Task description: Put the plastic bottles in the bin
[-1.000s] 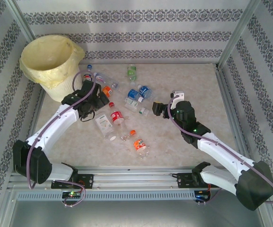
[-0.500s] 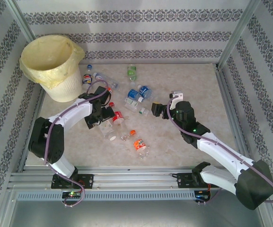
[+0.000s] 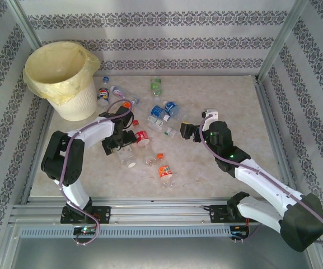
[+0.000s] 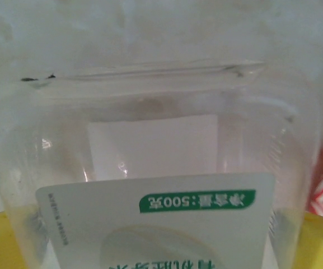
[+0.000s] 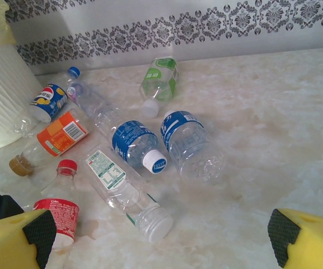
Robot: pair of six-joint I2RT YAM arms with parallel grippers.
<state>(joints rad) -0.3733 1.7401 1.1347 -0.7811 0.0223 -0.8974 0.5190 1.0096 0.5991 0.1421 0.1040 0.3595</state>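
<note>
Looking at your left gripper (image 3: 118, 147): it's wide open, straddling the white-label bottle (image 4: 161, 145), which lies lengthwise between the fingers. Your right gripper (image 5: 160, 234) is open too, well apart. The bin (image 3: 78, 106) sits far-left.

Left pincer (image 3: 117, 143) low over clear bottle (image 3: 129, 158); bin (image 3: 80, 106) back-left corner.

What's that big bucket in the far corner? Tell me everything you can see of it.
The bin is a round white plastic bucket with ribbed walls. A pale yellow bag lines it and folds over its rim. It stands upright, mouth open, in the far left corner of the table. A blue-labelled bottle lies close beside its base.
</note>
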